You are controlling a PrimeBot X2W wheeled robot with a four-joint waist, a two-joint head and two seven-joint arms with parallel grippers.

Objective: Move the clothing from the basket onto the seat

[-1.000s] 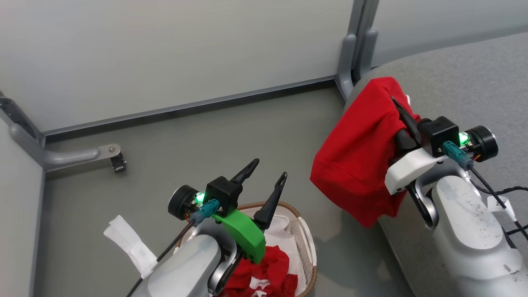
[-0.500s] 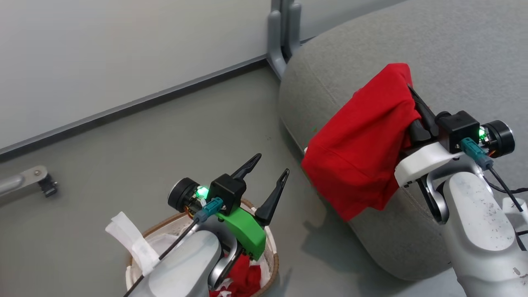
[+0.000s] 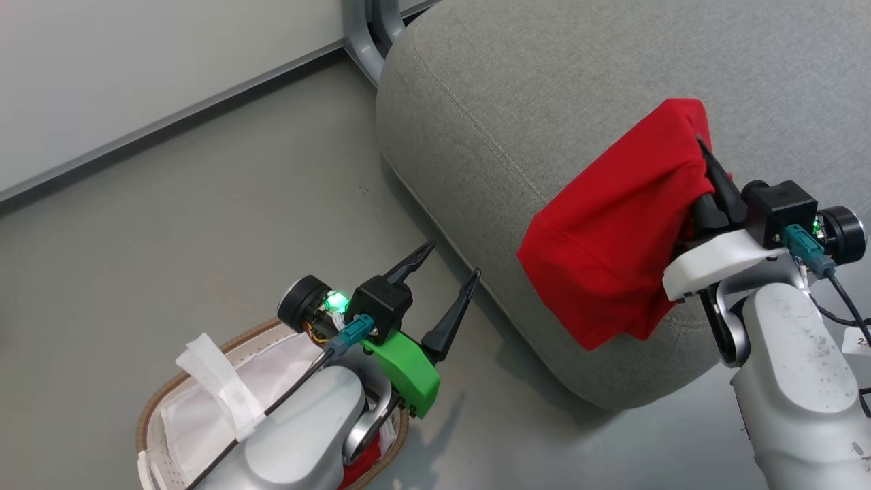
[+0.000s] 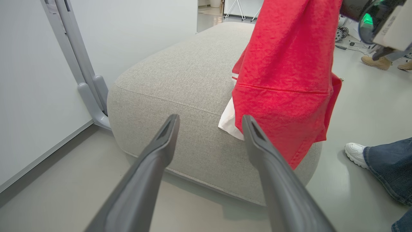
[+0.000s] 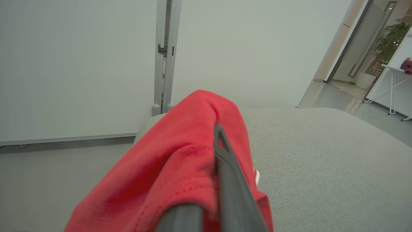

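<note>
Red shirt [image 3: 612, 252] hangs at frame right before the seat [image 3: 510, 102], clamped in the right gripper [image 3: 702, 144]; left gripper [image 3: 453, 258] spread empty.

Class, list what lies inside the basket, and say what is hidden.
Inside the basket show a white liner cloth and a scrap of red clothing. The left forearm covers the rest, so its full contents are hidden.

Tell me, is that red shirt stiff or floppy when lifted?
Likely floppy: the red shirt drapes limp over the right pincer, hanging below it. Probably light, being thin cloth. Released at the seat edge, it might slide off.
</note>
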